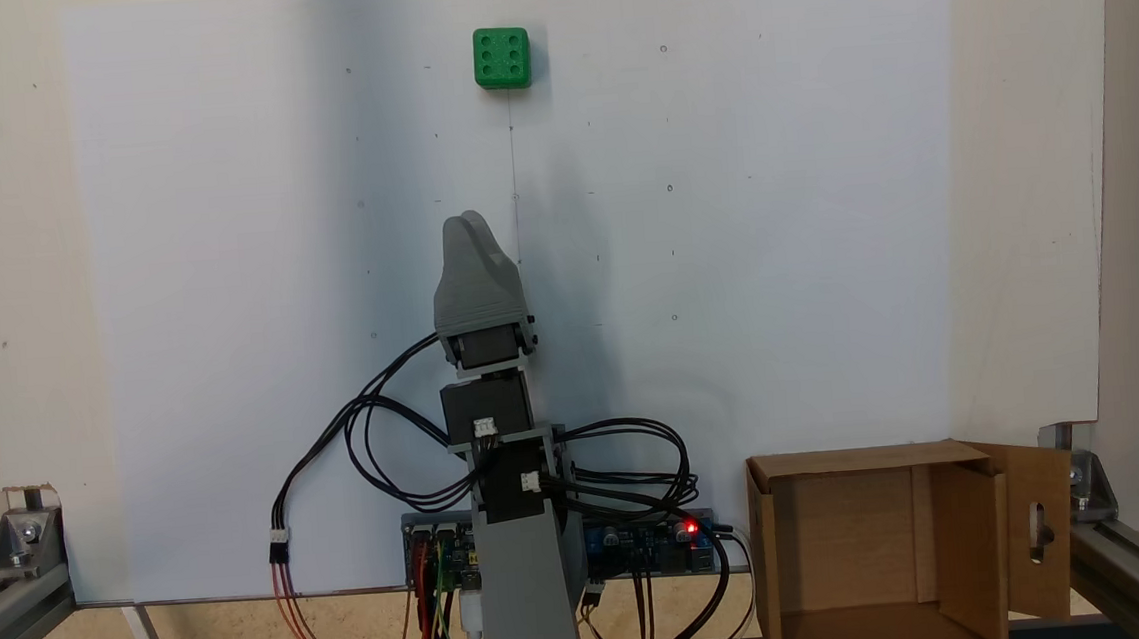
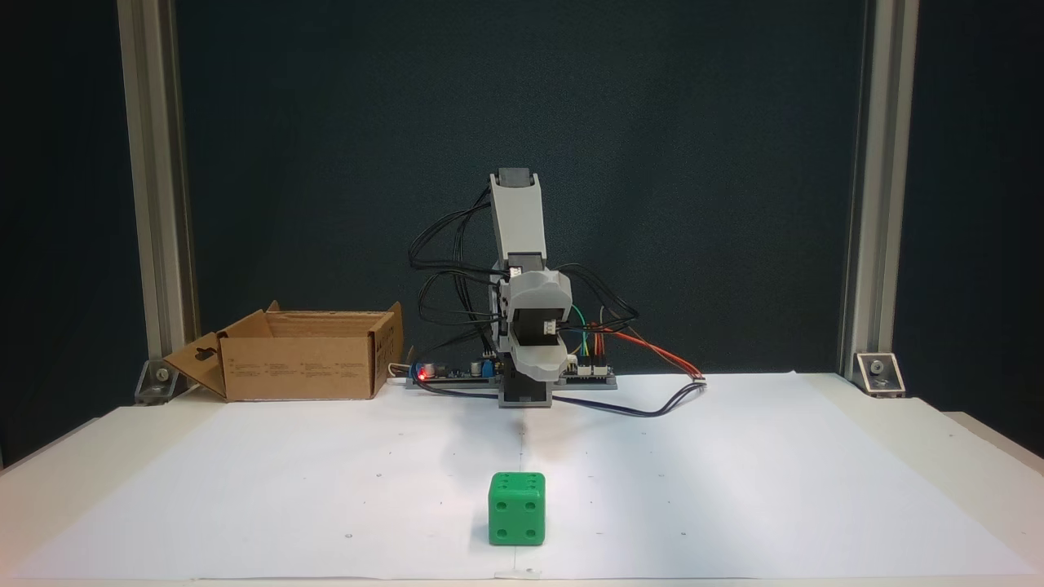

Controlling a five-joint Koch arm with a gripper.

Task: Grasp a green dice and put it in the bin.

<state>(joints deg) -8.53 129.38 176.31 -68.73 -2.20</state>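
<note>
Both fixed views show my arm folded, fingers [image 1: 471, 228] partly open, far from the green dice [image 1: 501, 59]; overreaching could knock it off the bench [image 1: 226, 283].

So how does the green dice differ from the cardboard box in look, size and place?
The green dice is far smaller than the cardboard box. The dice is bright green with round pips; the box is plain brown with flaps. The dice is a closed solid cube; the box is open and looks empty. The dice lies far out on the white paper, the box stands beside the arm's base. Both rest upright on the table, untouched.
</note>
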